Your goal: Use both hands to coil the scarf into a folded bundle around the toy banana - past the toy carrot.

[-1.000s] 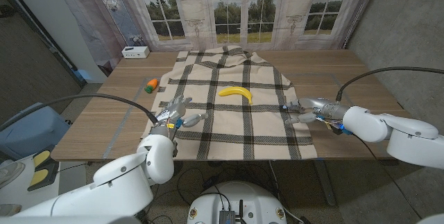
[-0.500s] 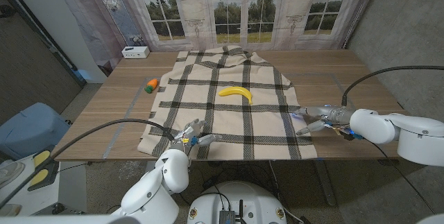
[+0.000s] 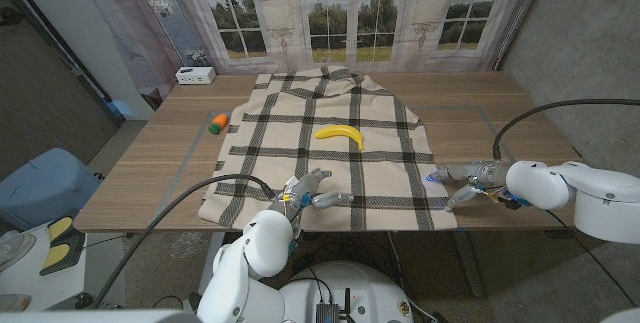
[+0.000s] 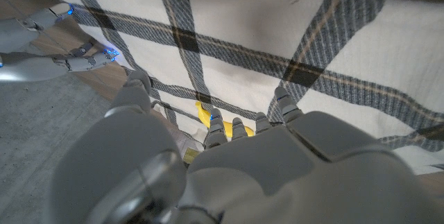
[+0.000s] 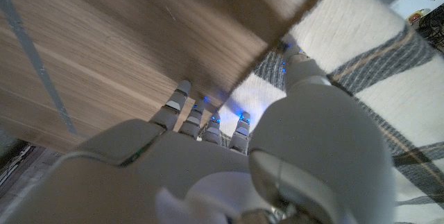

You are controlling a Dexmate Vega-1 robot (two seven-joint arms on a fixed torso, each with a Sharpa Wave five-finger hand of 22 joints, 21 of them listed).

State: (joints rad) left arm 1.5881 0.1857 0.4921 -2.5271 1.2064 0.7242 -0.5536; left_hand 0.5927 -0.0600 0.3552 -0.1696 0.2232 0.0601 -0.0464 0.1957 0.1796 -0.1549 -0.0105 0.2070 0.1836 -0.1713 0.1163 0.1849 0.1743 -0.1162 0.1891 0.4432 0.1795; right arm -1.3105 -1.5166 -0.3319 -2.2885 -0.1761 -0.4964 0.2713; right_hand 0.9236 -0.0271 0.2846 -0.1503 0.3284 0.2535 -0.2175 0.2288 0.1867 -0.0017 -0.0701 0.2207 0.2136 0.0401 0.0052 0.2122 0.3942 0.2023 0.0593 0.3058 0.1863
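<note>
Hands repositioned: left hand [image 3: 306, 195] slid along the plaid scarf's [image 3: 330, 158] near hem toward centre, fingers apart, holding nothing; right hand [image 3: 468, 179] open at its corner. Toy banana [image 3: 340, 134] mid-scarf; coiling unstarted.

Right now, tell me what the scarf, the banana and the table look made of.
Scarf: soft woven fabric, matte; cream with dark plaid stripes, and it ends at about the table's near edge. Banana: probably plastic or rubber; smooth, evenly yellow, a toy by its look. Table: wood or wood-look laminate; visible grain, low sheen.
</note>
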